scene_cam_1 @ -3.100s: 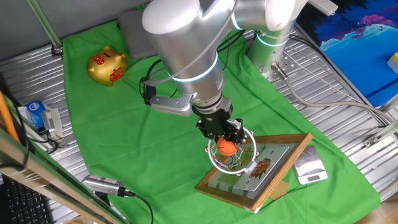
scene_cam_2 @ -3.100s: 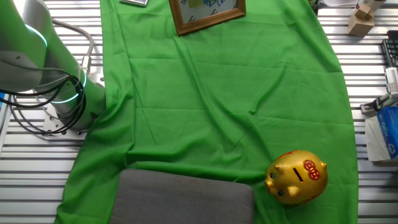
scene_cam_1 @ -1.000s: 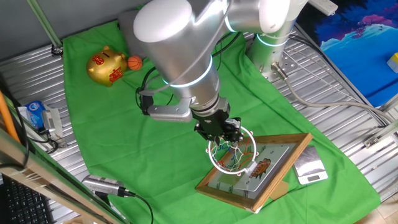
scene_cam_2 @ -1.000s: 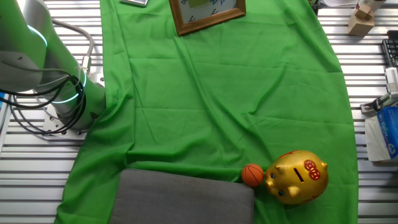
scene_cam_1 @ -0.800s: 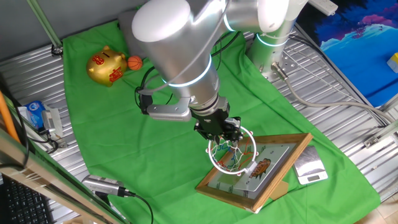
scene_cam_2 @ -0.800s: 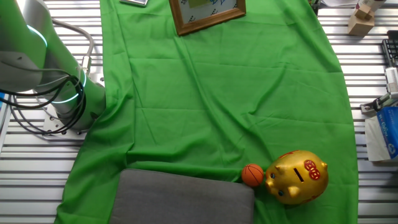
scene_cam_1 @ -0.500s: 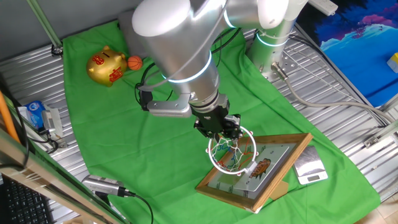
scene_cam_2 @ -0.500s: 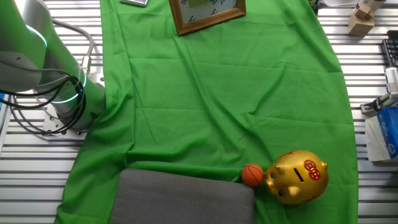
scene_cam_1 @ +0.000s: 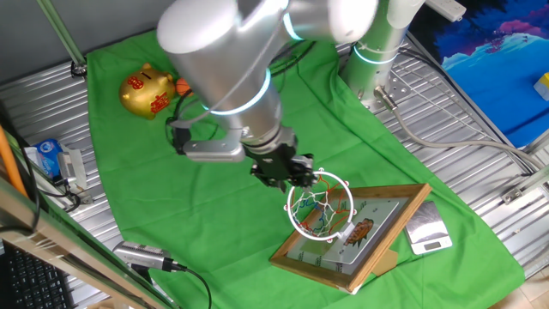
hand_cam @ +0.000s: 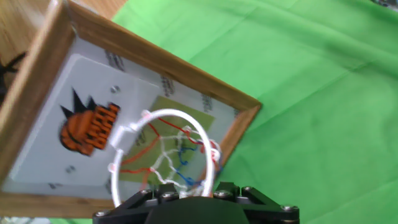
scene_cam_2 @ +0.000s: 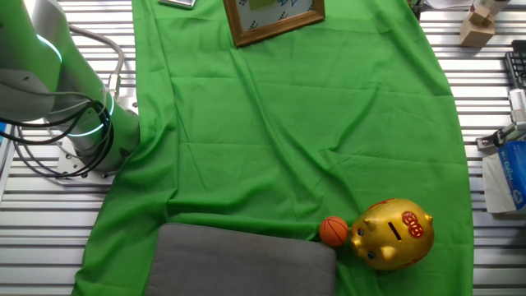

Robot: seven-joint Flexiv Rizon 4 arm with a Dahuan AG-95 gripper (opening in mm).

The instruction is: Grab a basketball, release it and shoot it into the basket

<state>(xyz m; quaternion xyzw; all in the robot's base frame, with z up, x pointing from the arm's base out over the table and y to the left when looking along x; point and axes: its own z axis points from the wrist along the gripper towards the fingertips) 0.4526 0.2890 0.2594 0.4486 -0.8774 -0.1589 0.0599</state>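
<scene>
The basketball [scene_cam_2: 333,231], a small orange ball with thin dark lines, is shown resting on the green cloth [scene_cam_2: 288,123], touching the snout side of the gold piggy bank [scene_cam_2: 393,233] and just beside the grey pad [scene_cam_2: 242,261]; it lies well apart from the fingers, at the far end of the cloth from them. The gripper [scene_cam_1: 281,171] is seen beside the white rim of the basket [scene_cam_1: 320,207], just off the ring on the side away from the wooden-framed backboard [scene_cam_1: 360,236]. Nothing is held between the fingers in any view; they stand partly open. The net [hand_cam: 177,155] of red, white and blue string is shown hanging below the rim, and no ball is seen inside it; the basket is judged empty. The risks from here are judged as follows: the ball is round and sits against a curved, glossy body, so a pinch taken off-centre could squeeze it out sideways and send it rolling across the cloth; the piggy bank could be nudged by a finger on the approach; and the rim or net strings, being so close to the fingers, could be snagged if the arm is swung away low.
</scene>
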